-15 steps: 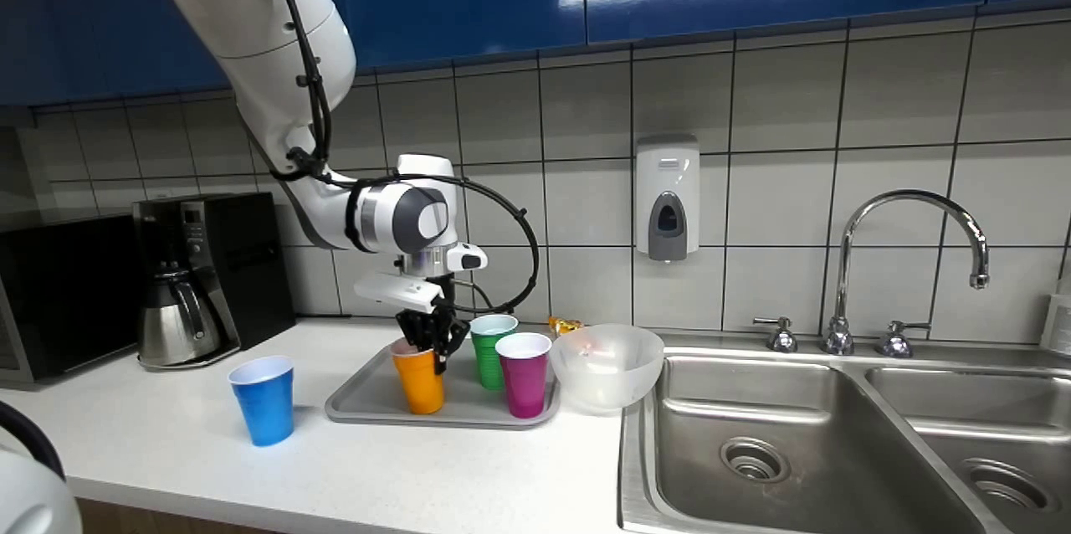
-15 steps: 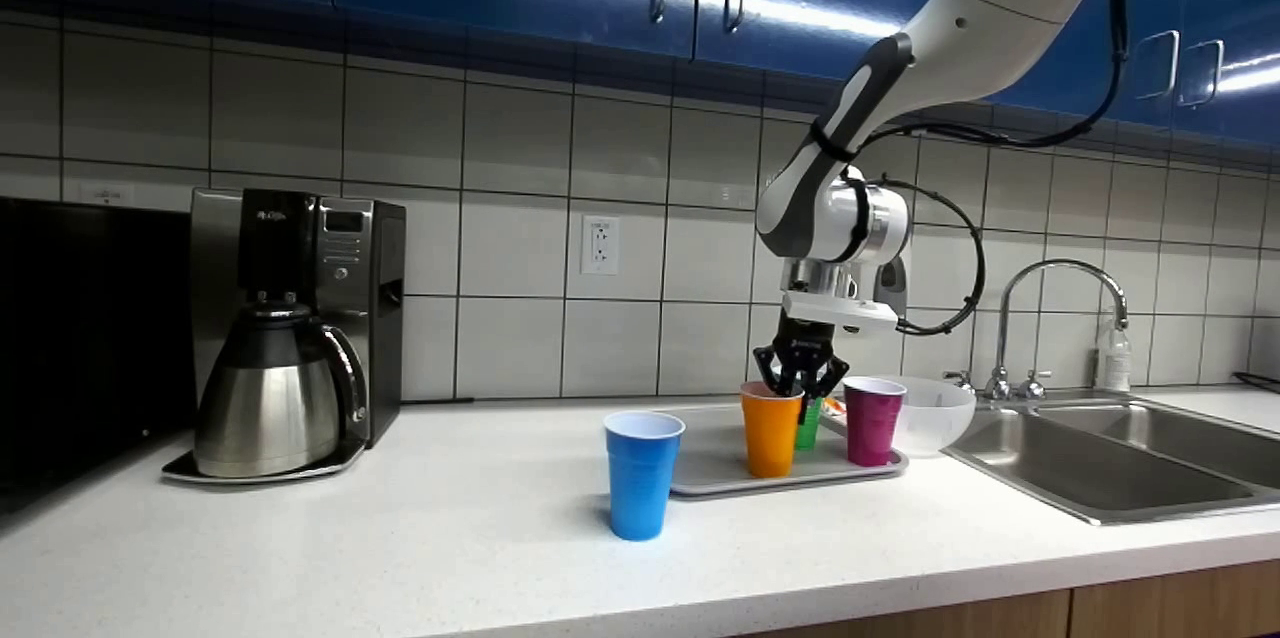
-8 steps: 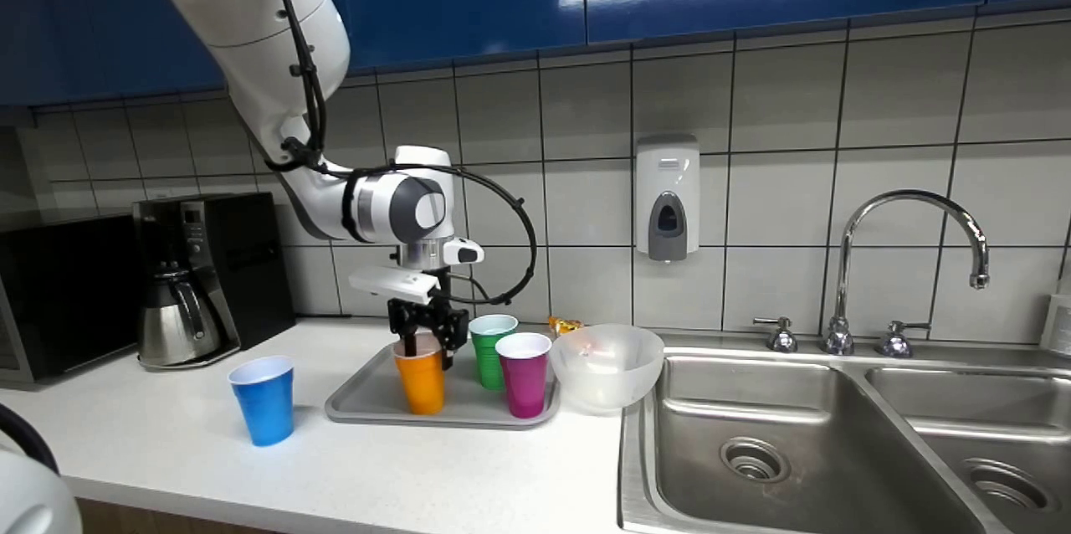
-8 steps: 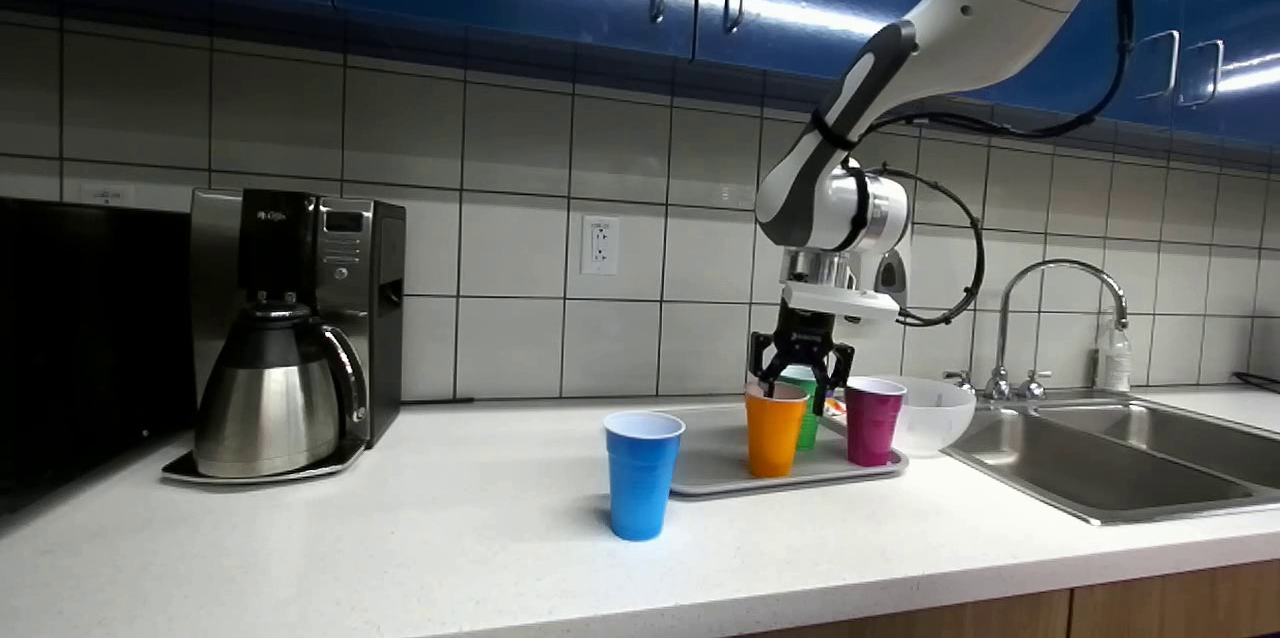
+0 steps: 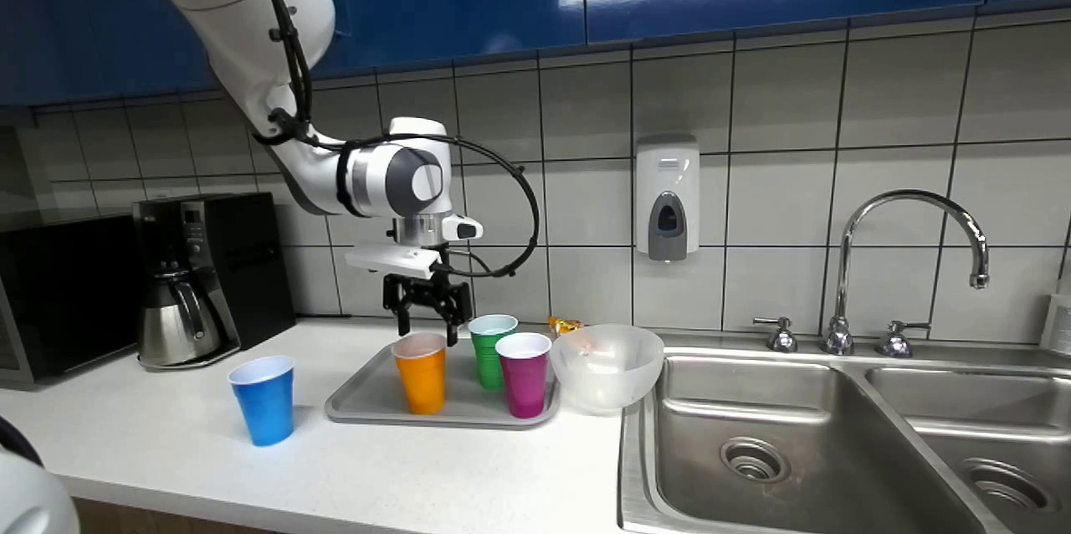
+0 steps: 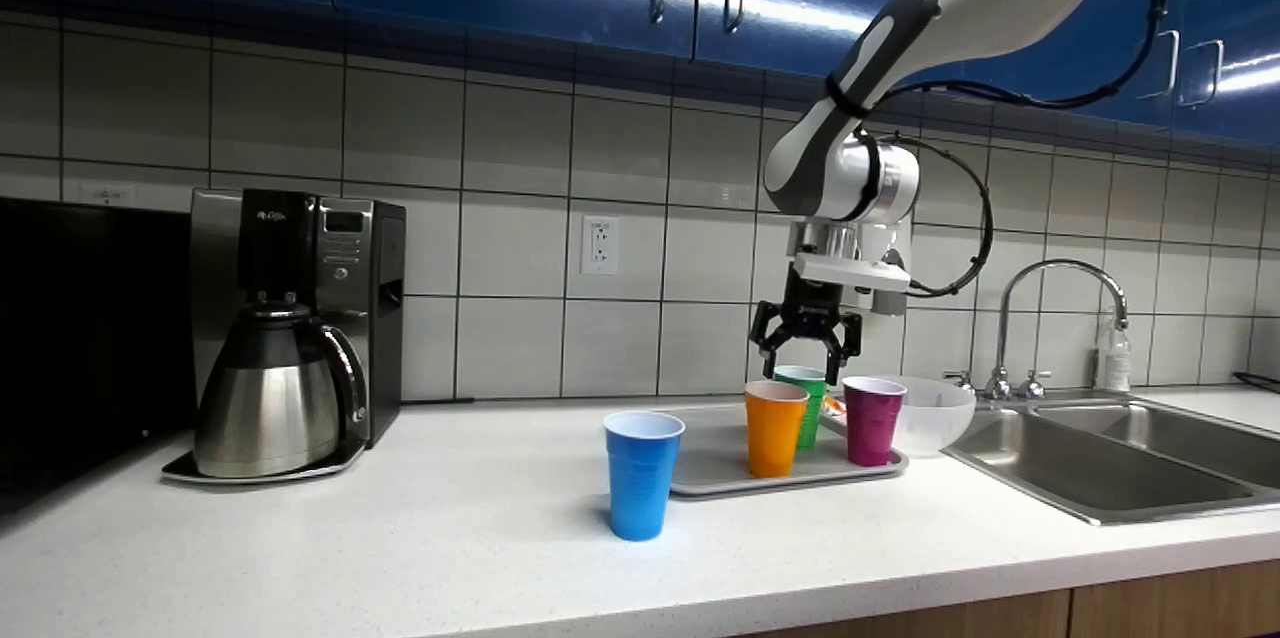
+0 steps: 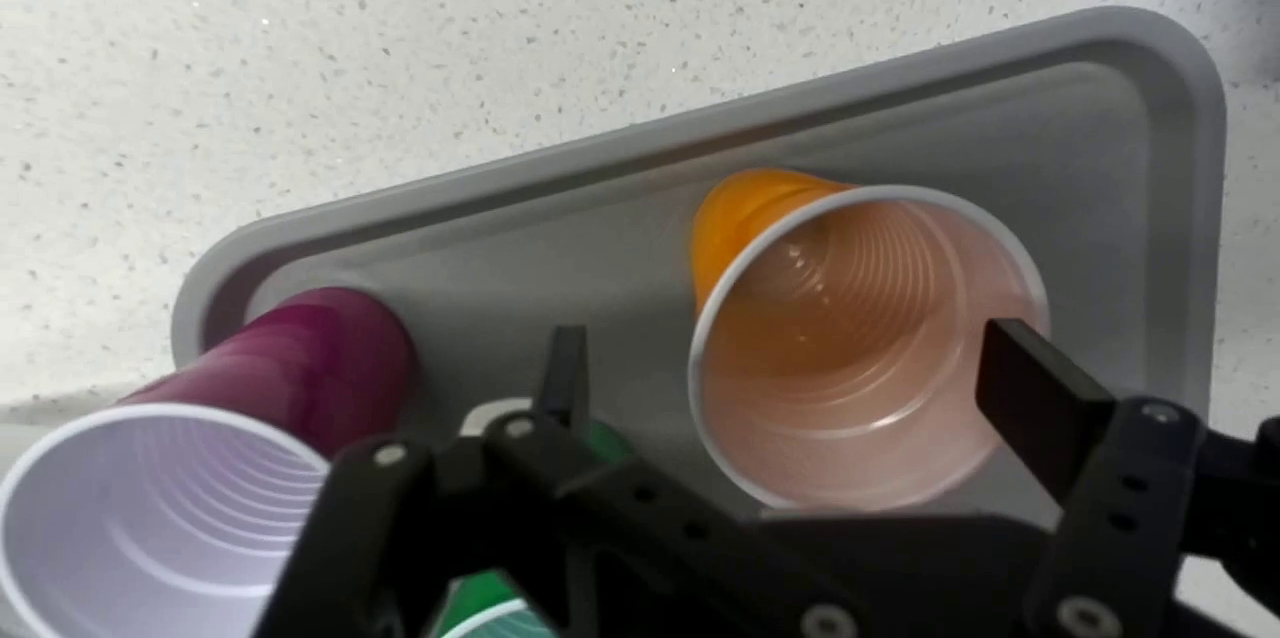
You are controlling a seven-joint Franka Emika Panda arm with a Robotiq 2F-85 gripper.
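My end effector hangs wide just above orange cup on tray; blue cup sits nearer front edge of bench.

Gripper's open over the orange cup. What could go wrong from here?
Lowering off-centre might tip the orange cup: in the wrist view, one finger of the open gripper overlaps it.
The green cup, partly hidden behind the gripper there, may get clipped by the other finger on the way down.
A sideways swing at cup height could shove the purple cup into the bowl close by.
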